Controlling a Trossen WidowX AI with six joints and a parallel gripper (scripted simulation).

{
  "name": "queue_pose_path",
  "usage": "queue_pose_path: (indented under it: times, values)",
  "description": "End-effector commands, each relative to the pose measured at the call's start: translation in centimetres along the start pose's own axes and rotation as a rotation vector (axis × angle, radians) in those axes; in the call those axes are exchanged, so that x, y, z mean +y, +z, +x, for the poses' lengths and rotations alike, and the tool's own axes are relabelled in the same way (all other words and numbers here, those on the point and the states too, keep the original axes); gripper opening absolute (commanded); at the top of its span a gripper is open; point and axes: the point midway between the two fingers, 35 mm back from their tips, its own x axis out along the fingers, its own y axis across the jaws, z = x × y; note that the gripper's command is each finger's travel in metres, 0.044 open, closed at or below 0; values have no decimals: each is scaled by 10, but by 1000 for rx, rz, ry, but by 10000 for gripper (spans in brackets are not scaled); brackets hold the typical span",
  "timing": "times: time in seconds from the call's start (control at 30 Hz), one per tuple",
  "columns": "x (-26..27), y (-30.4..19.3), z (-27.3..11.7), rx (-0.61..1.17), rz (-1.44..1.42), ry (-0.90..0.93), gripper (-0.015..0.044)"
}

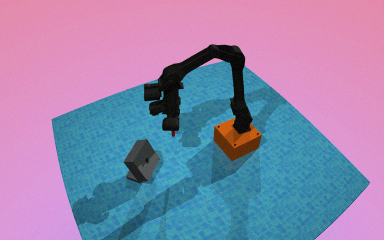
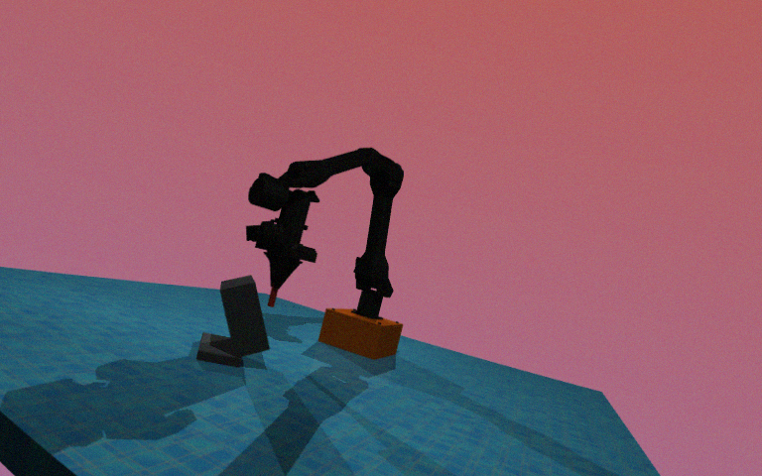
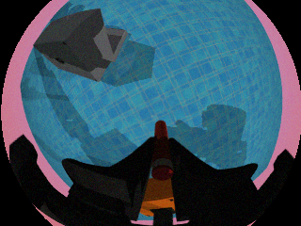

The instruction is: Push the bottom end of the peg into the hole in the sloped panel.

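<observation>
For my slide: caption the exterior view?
Gripper shut on red peg, lifted above the table beside the sloped grey panel.
</observation>
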Motion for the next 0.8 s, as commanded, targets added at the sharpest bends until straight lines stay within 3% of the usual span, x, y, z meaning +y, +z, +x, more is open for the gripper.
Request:
queue_pose_path:
  times: [0.0, 0.77]
  values:
    - [0, 0, -8, -4, 0, -5, 0]
    - [16, 3, 0, -34, -188, -114, 0]
